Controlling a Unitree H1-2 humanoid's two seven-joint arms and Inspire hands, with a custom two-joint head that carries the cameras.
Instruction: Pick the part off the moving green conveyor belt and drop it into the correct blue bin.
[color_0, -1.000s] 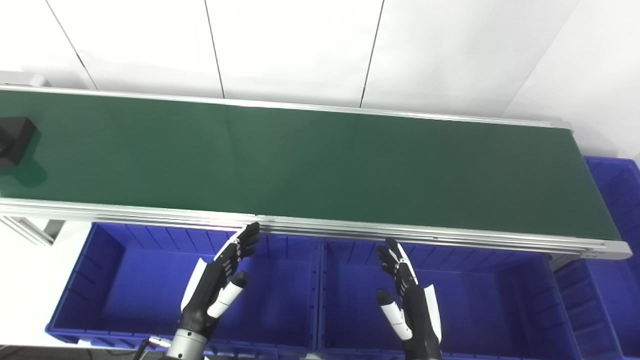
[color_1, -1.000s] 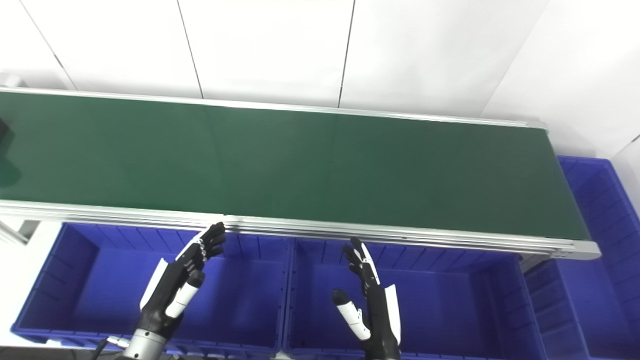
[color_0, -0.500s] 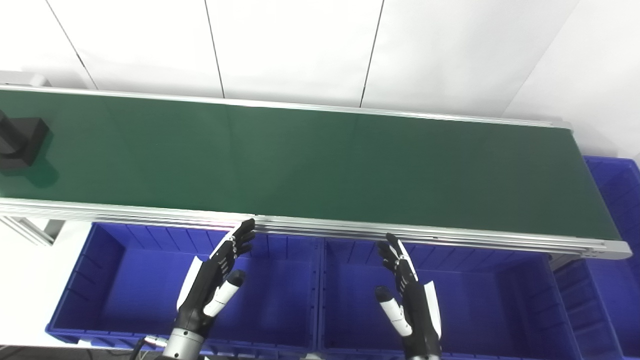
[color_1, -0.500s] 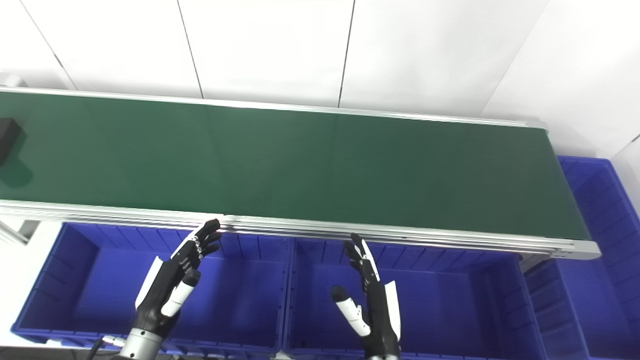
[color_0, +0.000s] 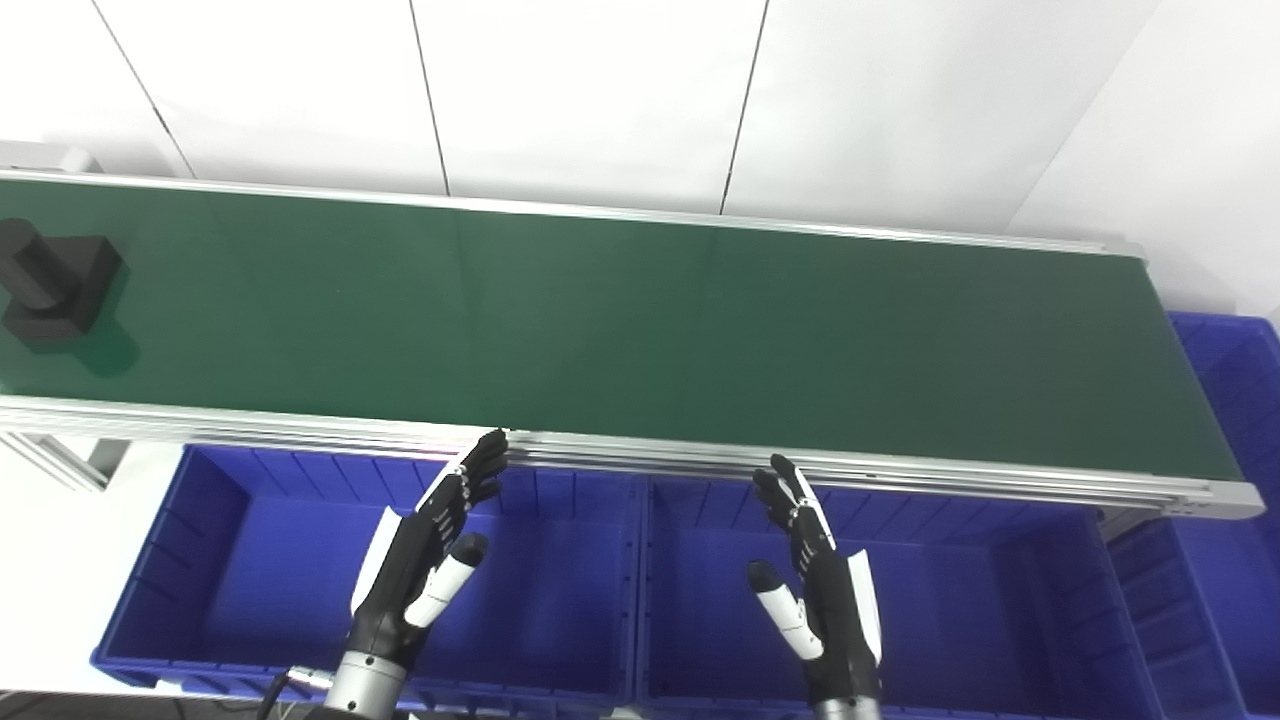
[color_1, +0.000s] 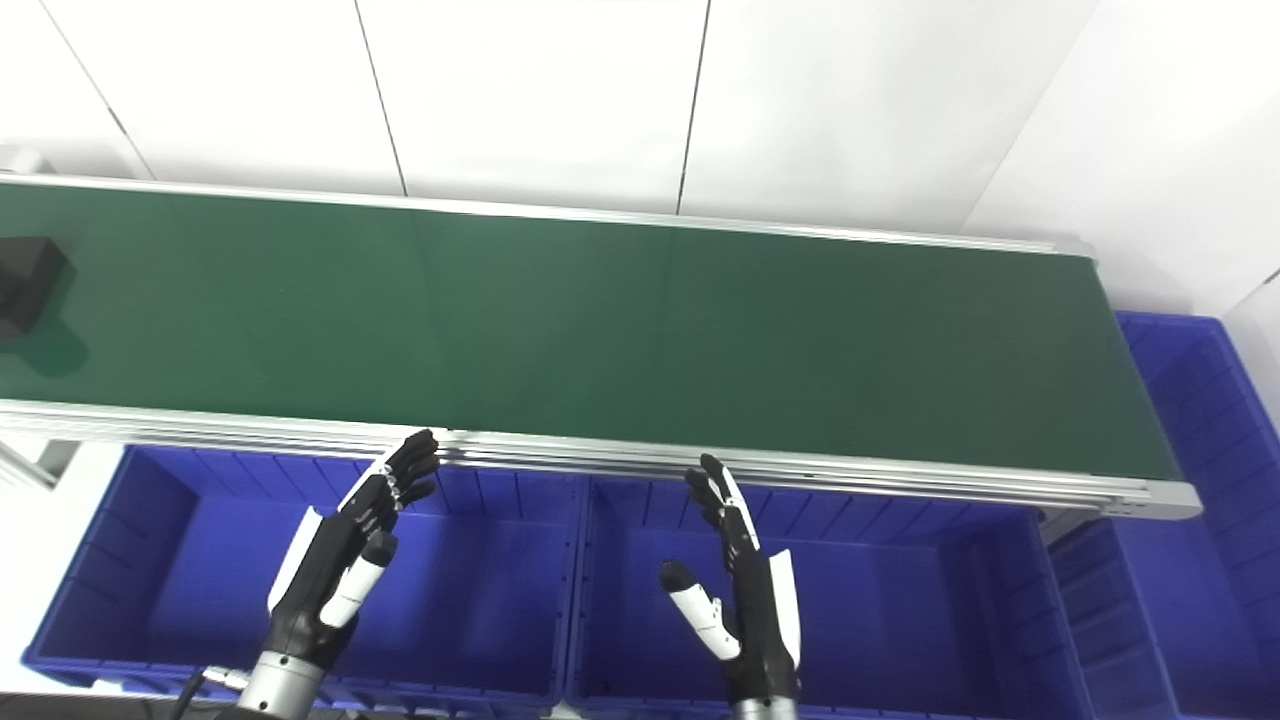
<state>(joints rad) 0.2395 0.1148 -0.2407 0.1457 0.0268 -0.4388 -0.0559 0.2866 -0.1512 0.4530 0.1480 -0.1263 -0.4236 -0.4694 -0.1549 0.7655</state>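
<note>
A black part, a block with a round stub on its left, rides the green conveyor belt at its far left; the right eye view shows only its edge. My left hand is open and empty, held over the left blue bin below the belt's near rail, fingertips near the rail. My right hand is open and empty over the middle blue bin. Both hands are far right of the part.
A third blue bin stands past the belt's right end. An aluminium rail runs along the belt's near edge. White wall panels rise behind the belt. A grey frame leg shows at the lower left.
The black part has moved right along the belt, further into view. Both hands have crept slightly up and left toward the rail, staying open.
</note>
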